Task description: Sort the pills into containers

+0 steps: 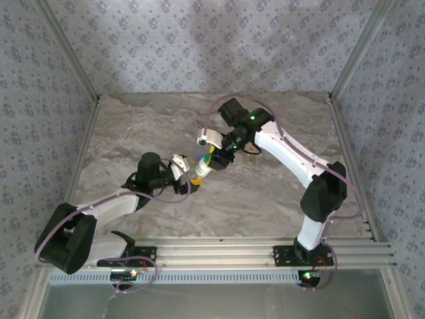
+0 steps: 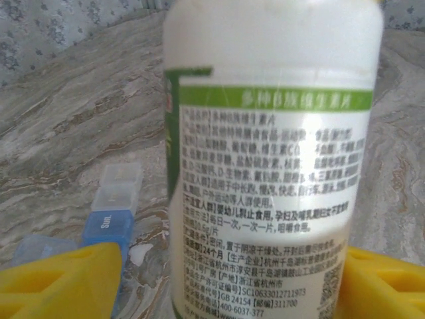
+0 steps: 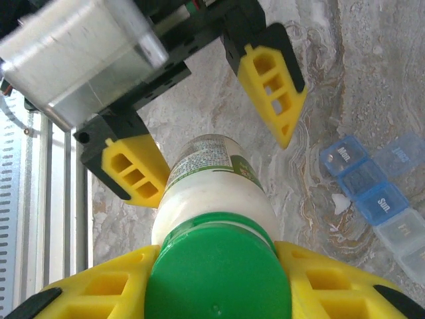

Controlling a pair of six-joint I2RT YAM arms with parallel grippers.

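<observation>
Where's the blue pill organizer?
The pill organizer lies on the table, right of the bottle in the right wrist view, lower left in the left wrist view.

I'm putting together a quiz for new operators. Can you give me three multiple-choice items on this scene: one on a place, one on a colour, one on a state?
1. Where is the pill organiser?
A) on the table
B) held up in the air
C) inside a drawer

2. What colour is the cap of the bottle?
A) white
B) green
C) blue

3. How is the right claw?
A) wide open, holding nothing
B) shut on the cap
C) shut on the organiser

Answers:
1 A: it lies flat on the marbled surface beside the bottle.
2 B: the right wrist view shows it bright green.
3 B: its yellow fingers press the cap from both sides.
</observation>
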